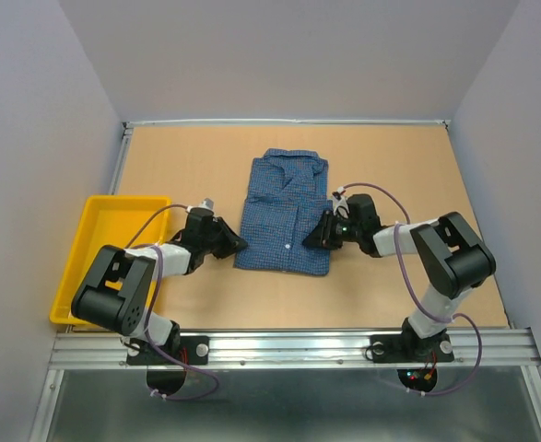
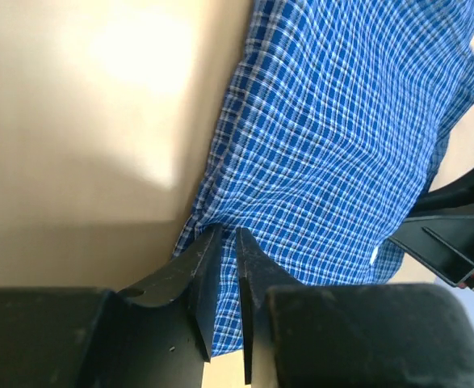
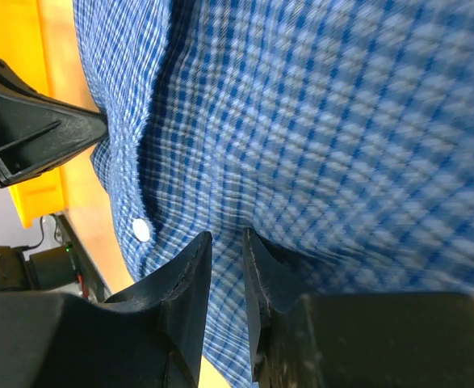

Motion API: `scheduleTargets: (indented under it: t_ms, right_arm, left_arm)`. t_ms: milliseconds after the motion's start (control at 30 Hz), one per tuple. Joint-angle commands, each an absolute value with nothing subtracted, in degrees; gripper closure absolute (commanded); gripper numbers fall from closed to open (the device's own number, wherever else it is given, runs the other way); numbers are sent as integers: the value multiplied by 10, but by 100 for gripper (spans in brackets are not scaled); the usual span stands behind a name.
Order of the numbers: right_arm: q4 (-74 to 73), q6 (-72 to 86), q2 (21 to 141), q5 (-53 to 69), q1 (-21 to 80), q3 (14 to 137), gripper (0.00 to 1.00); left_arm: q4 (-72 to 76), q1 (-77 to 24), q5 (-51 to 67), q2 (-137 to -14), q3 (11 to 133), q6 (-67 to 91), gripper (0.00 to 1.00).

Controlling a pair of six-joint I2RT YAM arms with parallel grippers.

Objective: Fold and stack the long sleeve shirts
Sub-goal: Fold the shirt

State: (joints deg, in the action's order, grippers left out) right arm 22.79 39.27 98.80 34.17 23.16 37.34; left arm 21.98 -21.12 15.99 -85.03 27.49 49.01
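— Closest to us sits the metal rail under the robot; how far along is it?

— Beyond it, on the table, one blue checked shirt lies in the middle, already folded into a rectangle, collar away from us. I'd say stacking is left; the yellow tray sits to its left.

— And the claws?

— Overhead can't tell. Wrist views show the left gripper slightly open at the shirt's left edge, the right gripper clamped on fabric near a white button.

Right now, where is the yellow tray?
In the top view the yellow tray sits at the table's left edge, beside the left arm, well left of the folded blue shirt.
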Motion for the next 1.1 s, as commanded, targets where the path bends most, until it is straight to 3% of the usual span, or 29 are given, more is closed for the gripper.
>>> scheduleTargets:
  t_ms: [0,267,600,867,1067]
  right_arm:
    - [250,360,974,331,213,381,72]
    - [163,319,931,286,197,485,71]
    - [178,331,1034,272,158,550,71]
    - [203,316,1091,276,112,531,71]
    - [147,262,1024,276,97,544,59]
  left_arm:
    - [225,-187,136,-820,244,488,73]
    - [194,-192,146,-784,343,427,66]
    - [196,-192,175,-969,493,397,66]
    - [204,-185,139,-1039,490,423,66]
    - [194,-184,125,-978,462,421,66]
